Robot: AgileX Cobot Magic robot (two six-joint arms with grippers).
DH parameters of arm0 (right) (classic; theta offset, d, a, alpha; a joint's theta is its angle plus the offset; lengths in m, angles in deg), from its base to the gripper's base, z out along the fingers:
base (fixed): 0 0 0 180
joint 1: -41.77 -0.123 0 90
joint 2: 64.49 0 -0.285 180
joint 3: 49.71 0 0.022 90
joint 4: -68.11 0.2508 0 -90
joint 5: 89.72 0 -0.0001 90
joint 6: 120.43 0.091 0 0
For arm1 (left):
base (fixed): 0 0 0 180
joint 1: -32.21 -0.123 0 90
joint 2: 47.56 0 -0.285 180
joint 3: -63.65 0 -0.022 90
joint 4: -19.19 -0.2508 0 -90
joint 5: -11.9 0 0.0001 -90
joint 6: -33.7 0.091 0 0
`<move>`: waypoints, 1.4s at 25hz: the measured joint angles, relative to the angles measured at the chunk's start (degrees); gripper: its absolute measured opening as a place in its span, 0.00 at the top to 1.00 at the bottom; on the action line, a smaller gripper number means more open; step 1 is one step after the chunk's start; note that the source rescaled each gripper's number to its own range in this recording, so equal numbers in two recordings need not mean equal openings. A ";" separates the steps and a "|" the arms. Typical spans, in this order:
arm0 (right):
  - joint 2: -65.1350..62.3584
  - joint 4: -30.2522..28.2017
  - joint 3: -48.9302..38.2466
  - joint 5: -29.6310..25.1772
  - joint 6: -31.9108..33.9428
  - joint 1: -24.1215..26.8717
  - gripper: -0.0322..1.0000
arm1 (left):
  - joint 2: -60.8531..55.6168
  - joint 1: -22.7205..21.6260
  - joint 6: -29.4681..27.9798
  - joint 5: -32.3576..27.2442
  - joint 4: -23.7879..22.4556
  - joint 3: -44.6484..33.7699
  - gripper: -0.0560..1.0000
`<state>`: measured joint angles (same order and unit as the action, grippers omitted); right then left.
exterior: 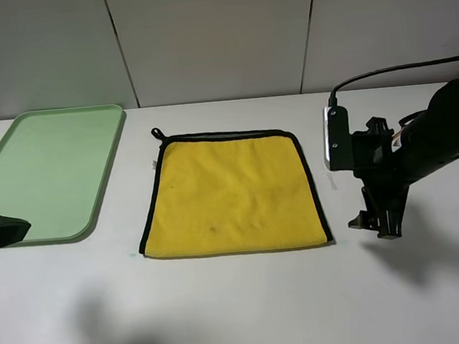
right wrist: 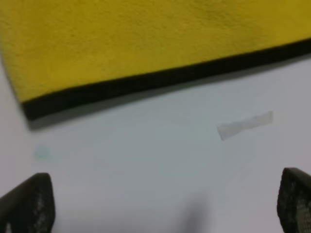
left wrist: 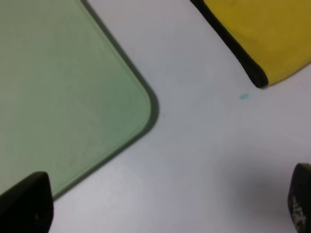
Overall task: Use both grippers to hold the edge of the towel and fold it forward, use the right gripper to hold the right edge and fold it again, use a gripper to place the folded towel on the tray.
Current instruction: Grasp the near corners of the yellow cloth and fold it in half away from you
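1. Lying flat and folded once on the middle of the white table [exterior: 242, 316]: yellow towel [exterior: 231, 194], with the black edge [exterior: 315, 182] running round all but the folded near side and a small loop [exterior: 156, 133] at the far left corner.
2. Lying left of the towel, apart from it, with a strip of bare table between: pale-green tray [exterior: 49, 173].
3. Standing just right of the towel's near right corner, clear of the cloth: right gripper [exterior: 373, 230], pointing down, jaws spread wide and gripping nothing.
4. Barely showing at the left border of the high view, by the tray's near end: left gripper [left wrist: 163, 204], jaws likewise wide apart and gripping nothing.
5. Visible on the table near the towel's edge in the right wrist view: a small pale strip [right wrist: 245, 124] and a faint teal speck [right wrist: 41, 153].
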<state>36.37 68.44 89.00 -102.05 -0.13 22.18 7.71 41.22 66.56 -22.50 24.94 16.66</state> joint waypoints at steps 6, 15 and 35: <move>3.87 -0.33 0.05 4.95 -0.64 0.00 0.00 | 1.00 3.82 2.53 3.57 0.00 0.52 0.04; 4.13 -0.33 0.05 8.88 -2.13 0.00 0.00 | 17.69 8.94 11.93 8.81 0.00 9.95 0.04; 4.13 0.25 0.05 7.35 -2.13 -2.81 0.00 | 52.34 23.62 37.23 21.78 0.05 17.36 0.04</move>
<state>40.50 68.69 89.04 -94.71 -2.26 19.37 60.05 64.84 103.79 -0.72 24.99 34.02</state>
